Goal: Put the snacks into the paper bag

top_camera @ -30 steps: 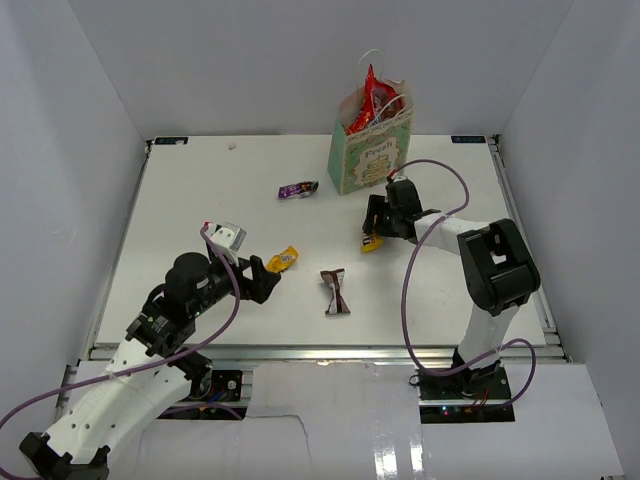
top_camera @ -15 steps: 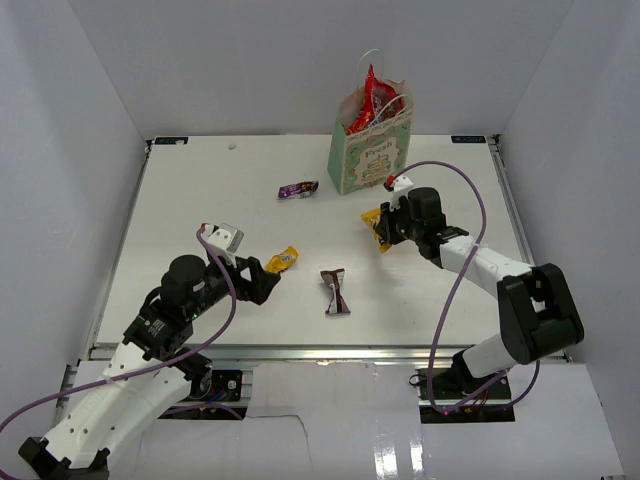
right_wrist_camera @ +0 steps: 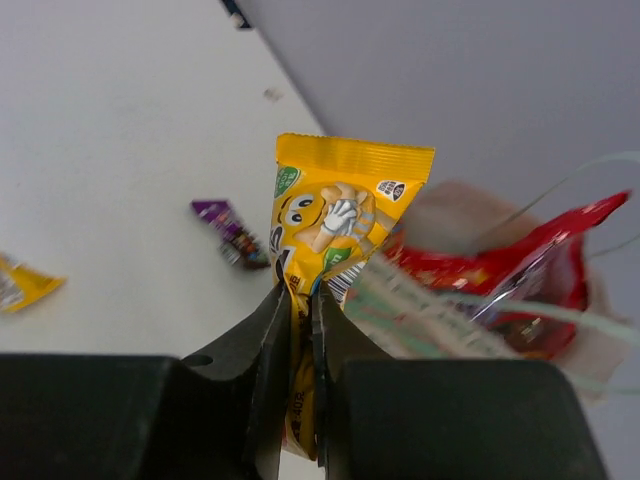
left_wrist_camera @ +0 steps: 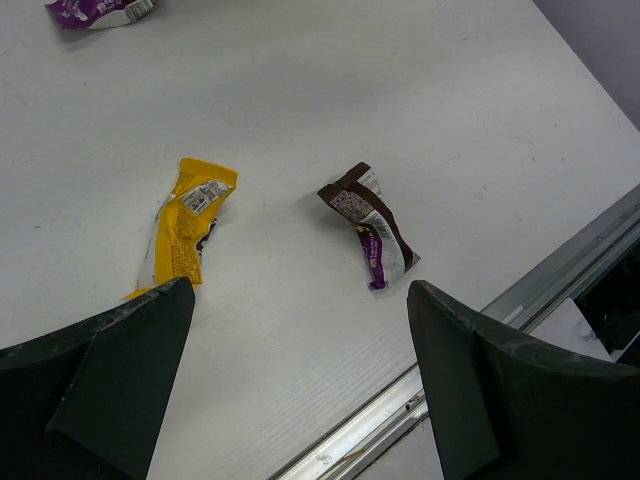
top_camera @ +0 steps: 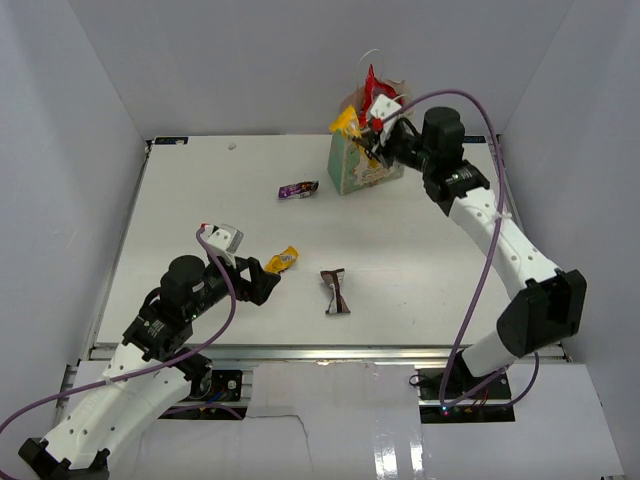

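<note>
White bench top (top_camera: 190, 190), noted from the near edge outward.

Left gripper (left_wrist_camera: 300, 300) hovers well above the near-left part of the bench, jaws spread wide and holding nothing. Just beyond its fingertips lies a loose yellow candy packet (left_wrist_camera: 185, 235), flat and slightly crumpled. To its right and apart from it, by the middle of the near edge, lies a twisted brown-white bar wrapper (left_wrist_camera: 368, 240). Neither is touched. Further back, left of centre toward the far edge, a small purple wrapper (top_camera: 298, 189) lies flat.

At the far edge, right of centre, the mint-green paper bag (top_camera: 360, 165) with cream label and thin white loop handles stands upright. A red chip bag (right_wrist_camera: 520, 270) sticks out of its mouth. Right gripper (right_wrist_camera: 300, 300) hangs at the left rim of that mouth, jaws clamped on the middle of a second yellow candy packet (right_wrist_camera: 340, 210). The packet is held upright and not yet released. Whether it is fully over the opening, cannot tell.

Status, by judgement: one snack is bagged for certain, one is at the drop point, and three on the bench are left to collect. No dark blue chip bag is made out; it is possibly hidden inside the bag.
</note>
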`<state>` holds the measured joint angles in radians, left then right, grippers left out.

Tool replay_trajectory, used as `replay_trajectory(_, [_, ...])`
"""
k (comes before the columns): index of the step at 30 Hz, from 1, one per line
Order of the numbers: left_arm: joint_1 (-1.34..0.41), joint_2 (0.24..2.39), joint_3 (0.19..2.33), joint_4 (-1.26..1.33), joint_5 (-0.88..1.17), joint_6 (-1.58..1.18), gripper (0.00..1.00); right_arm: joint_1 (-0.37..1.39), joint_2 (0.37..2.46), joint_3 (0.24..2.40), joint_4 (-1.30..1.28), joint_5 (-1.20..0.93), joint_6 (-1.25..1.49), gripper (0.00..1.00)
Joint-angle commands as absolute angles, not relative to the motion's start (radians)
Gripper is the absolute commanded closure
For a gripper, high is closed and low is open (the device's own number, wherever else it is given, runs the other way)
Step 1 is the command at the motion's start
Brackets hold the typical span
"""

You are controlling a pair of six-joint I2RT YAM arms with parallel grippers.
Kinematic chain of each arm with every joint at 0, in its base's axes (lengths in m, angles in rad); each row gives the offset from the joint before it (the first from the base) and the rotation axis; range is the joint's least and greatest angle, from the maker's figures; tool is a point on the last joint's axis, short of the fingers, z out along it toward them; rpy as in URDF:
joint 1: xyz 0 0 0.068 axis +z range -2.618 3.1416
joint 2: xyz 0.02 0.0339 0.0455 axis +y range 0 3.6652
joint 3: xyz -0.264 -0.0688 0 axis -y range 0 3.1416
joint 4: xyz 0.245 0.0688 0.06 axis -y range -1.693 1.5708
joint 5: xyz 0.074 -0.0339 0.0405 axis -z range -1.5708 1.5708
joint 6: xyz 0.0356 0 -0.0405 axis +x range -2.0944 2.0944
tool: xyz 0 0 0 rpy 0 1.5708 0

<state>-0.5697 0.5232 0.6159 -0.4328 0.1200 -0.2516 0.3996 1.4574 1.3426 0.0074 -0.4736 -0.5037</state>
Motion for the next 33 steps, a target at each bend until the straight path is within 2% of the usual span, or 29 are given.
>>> replay_trajectory(1, [-0.572,0.515,0.611,-0.414,0.129,-0.244,0.02,0.396,1.581,1.581,-0.029,-0.427,-0.558,0.86])
replay_trajectory(5, [-0.572,0.518,0.611,-0.414,0.126,-0.244,0.02,0.397,1.709,1.751,0.006,-0.347,-0.543,0.87])
replay_trajectory(9, [-0.572,0.528,0.609,-0.413,0.127,-0.242,0.02,0.397,1.807,1.799,0.123,-0.223,-0.497,0.9])
replay_trajectory(15, [-0.572,0.546,0.609,-0.414,0.127,-0.241,0.02,0.399,1.922,1.899,0.189,-0.187,-0.42,0.92])
replay_trajectory(21, [-0.572,0.545,0.609,-0.413,0.129,-0.241,0.02,0.397,1.976,1.922,0.241,-0.149,-0.428,0.92])
replay_trajectory(33, [-0.572,0.554,0.611,-0.411,0.133,-0.239,0.02,0.399,2.02,1.882,0.288,-0.15,-0.456,0.83])
